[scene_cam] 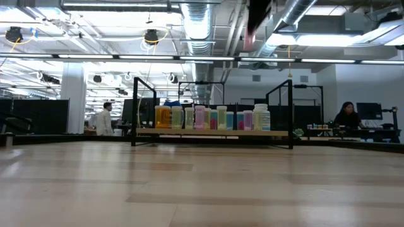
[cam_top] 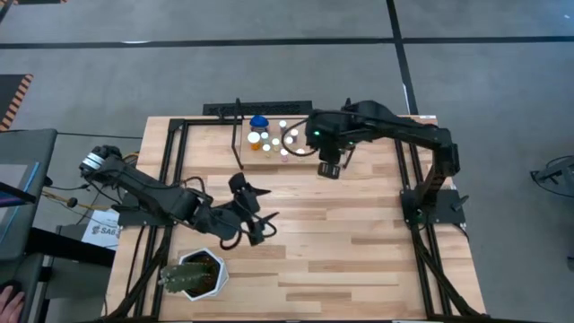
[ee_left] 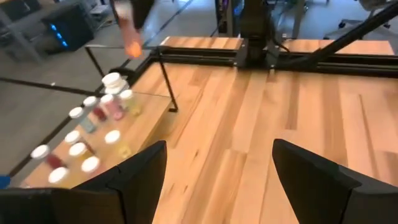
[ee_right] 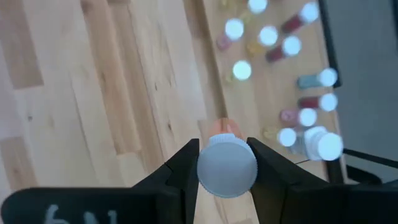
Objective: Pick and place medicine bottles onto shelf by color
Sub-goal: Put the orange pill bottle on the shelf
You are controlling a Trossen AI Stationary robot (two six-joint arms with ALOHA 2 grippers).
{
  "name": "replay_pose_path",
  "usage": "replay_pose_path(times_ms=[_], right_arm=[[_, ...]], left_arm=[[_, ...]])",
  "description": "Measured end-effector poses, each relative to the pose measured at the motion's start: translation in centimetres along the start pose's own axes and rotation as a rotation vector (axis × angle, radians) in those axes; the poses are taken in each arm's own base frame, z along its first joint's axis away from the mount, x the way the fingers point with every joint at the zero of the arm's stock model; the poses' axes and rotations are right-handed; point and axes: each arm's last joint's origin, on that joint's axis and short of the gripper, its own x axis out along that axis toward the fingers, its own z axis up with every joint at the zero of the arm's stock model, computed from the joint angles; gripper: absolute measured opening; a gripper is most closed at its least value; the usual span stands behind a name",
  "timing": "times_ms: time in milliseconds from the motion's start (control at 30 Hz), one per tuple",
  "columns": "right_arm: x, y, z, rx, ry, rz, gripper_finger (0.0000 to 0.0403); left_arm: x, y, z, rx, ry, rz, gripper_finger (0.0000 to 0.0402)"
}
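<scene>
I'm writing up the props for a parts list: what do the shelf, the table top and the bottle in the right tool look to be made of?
Shelf: pale wood plank with visible grain, thin black rod uprights, probably metal.
Table top: light wood strips, slight sheen, likely sealed butcher block.
Bottle clamped in the right tool: smooth matte white cap, orange-pink body beneath, probably plastic.

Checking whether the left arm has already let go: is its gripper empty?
Yes: in the left wrist view the left gripper has its two dark fingers spread wide over bare table, with nothing between them.
</scene>
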Motion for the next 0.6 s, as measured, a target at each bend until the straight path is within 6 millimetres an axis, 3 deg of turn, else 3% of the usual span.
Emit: replay_pose_path(times_ms=[333, 600], right_arm=[[8.2, -3.1, -0.4, 0.015, 0.061, 0.039, 0.0133], [12.7, -4.4, -1.6, 0.036, 0.060, 0.042, 0.0134]], left_arm=[[-1.8, 4.2, 0.7, -0.030, 0.052, 0.067, 0.0281], [-3.0, 6.6, 1.3, -0.073, 0.058, 0.069, 0.0281]])
